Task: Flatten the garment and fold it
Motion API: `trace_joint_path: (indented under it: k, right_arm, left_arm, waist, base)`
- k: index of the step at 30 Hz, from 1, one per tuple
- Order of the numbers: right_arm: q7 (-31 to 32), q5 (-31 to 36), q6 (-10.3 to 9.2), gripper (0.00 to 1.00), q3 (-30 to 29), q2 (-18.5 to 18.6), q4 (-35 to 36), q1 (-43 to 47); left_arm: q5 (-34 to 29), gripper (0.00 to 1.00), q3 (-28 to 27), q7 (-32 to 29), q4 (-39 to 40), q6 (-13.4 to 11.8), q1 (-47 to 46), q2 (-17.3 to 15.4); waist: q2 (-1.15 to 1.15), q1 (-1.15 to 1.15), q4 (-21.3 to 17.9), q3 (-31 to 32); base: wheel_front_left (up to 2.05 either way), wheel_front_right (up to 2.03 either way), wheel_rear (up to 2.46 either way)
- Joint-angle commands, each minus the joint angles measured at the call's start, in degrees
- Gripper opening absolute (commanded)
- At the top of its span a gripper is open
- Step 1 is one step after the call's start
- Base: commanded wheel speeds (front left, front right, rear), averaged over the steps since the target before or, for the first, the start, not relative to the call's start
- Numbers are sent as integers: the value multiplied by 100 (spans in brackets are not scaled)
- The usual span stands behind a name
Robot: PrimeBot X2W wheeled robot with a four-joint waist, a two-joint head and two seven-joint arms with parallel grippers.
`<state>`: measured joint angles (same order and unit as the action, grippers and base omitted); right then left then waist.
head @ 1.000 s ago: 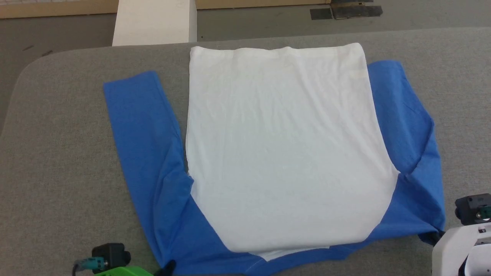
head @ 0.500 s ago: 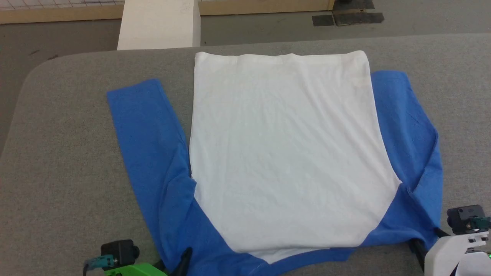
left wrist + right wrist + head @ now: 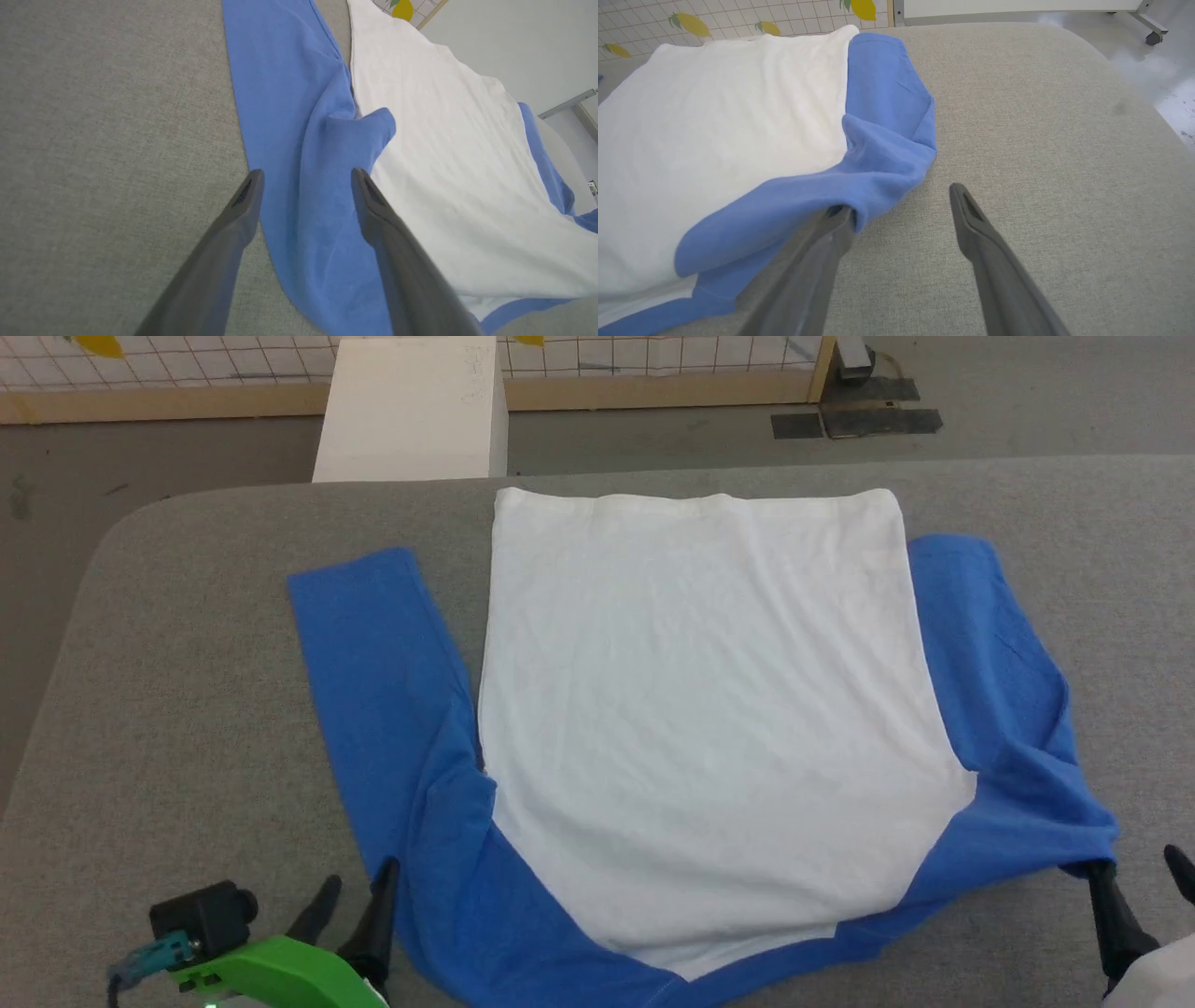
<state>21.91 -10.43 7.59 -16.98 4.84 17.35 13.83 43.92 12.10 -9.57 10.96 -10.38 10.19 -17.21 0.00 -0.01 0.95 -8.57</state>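
Note:
The garment (image 3: 700, 709) lies spread on the grey table (image 3: 187, 709), white body in the middle, neckband at the near edge. Its blue left sleeve (image 3: 373, 681) and blue right sleeve (image 3: 990, 653) run along the body toward the far side. My left gripper (image 3: 355, 896) stands open at the near left shoulder; in the left wrist view the gripper (image 3: 307, 175) straddles the blue sleeve (image 3: 289, 116) with nothing held. My right gripper (image 3: 1141, 877) is open at the near right shoulder; in the right wrist view the gripper (image 3: 900, 200) has one finger against the bunched blue cloth (image 3: 878, 177).
A white box (image 3: 411, 411) stands on the floor just past the table's far edge. A tiled wall with a wooden base (image 3: 653, 387) and a dark floor plate (image 3: 854, 422) lie beyond. The table's far left corner (image 3: 121, 532) is rounded. Bare grey cloth (image 3: 1041, 140) flanks the garment.
Both grippers have gone from shut on the shirt's near shoulder corners to open, letting the cloth go. The head camera has tilted up, so the whole picture has slid down.

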Motion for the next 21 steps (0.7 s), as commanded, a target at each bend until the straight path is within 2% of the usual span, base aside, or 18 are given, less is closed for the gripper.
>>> trace_joint_path:
  k: [1, 7, 15, 21]
  right_arm:
    - [-168, 43, -10, 100, -34, -51, 96, 12]
    - [-798, 30, -10, 100, 51, -150, 2, -166]
    - [-586, 216, -10, 100, 76, -165, -96, -55]
    - [-801, 232, -10, 100, -66, -175, -67, -78]
  left_arm:
    - [-96, 100, -81, 139, 45, -46, -126, -32]
    - [-566, 100, -157, 581, -213, -136, -618, -106]
    - [-784, 100, -172, 680, -386, -248, -919, -171]
    - [-935, 100, -365, 947, -368, -421, -1076, -206]
  waist:
    - [0, 1, -13, -5]
    - [0, 1, -188, -89]
    - [0, 1, -606, -249]
    - [0, 1, -829, -404]
  base:
    - [0, 0, 0]
    - [0, 0, 0]
    - [0, 0, 0]
    - [0, 0, 0]
